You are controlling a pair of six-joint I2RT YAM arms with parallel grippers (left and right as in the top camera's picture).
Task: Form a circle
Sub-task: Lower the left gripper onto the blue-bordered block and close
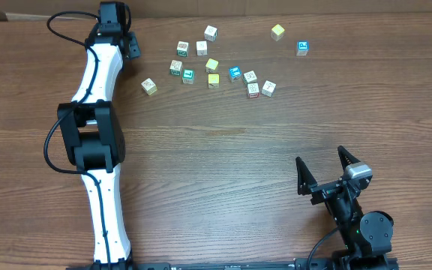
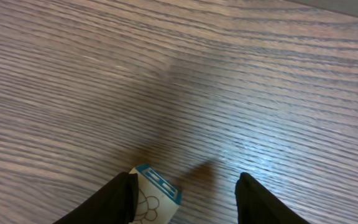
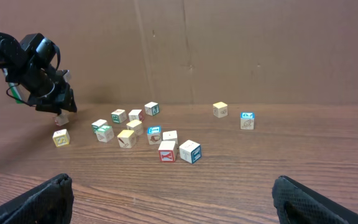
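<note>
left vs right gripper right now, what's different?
Left gripper is stretched out beside the scattered cubes; right gripper sits near its base. Left has a blue-edged cube against one finger; right's fingers hold nothing. Right's fingers are spread wider. Both are open.

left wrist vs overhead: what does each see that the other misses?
Left wrist only: a blue-edged cube with a flower print, resting against one finger of the left gripper; the other finger stands clear of it. Overhead only: the scattered cubes at the far side, and the right gripper, open, near the front edge. Both: the left gripper and the wooden table.
</note>
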